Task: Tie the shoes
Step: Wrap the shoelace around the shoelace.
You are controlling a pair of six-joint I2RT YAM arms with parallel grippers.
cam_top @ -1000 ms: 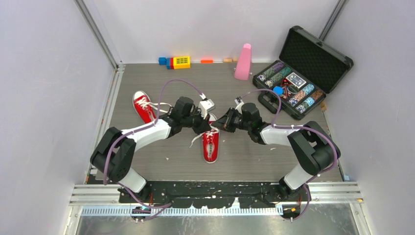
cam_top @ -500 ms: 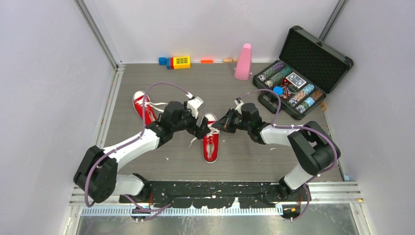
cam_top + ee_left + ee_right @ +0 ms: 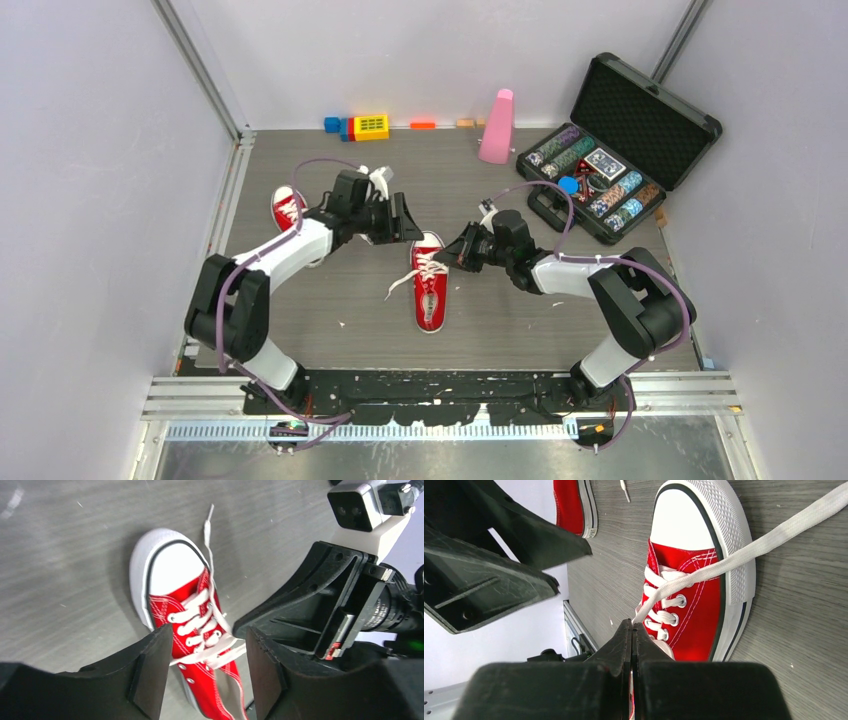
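Beneath right wrist, right pincer [image 3: 632, 630] pinches lace [image 3: 744, 550].

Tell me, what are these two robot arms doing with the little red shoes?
They are working on tying the shoe in the middle. The right gripper is shut on a white lace that stretches across the toe. The left gripper hovers open near the toe, holding nothing. No bow is formed yet. The second shoe lies off to the left, partly under the left arm.
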